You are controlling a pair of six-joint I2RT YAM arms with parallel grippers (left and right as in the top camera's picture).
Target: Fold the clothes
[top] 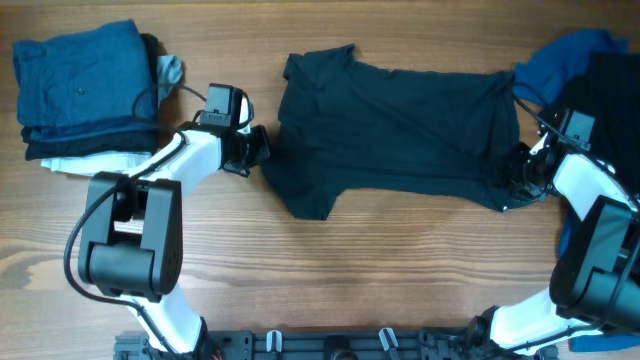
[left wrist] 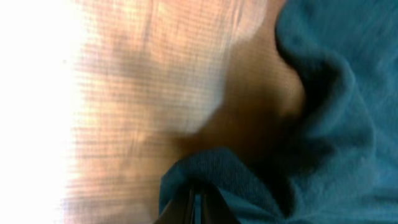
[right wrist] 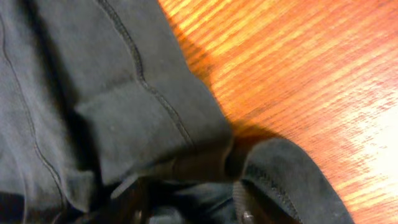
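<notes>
Near-black navy shirt (top: 400, 125) lies spread, edge pinched in left claw (left wrist: 198, 204); right claw (right wrist: 193, 206) looks parted over its hem.

shirt (top: 400, 120): matt near-black knit cloth; stitched hem just beside right gripper (right wrist: 189, 208) jaws
table (top: 350, 290): grained wood, smooth, faint sheen

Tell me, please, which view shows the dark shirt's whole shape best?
The overhead view: the dark shirt lies spread out, nearly its whole outline visible. The left wrist view shows only a bunched edge, and the right wrist view only a hemmed corner.
</notes>
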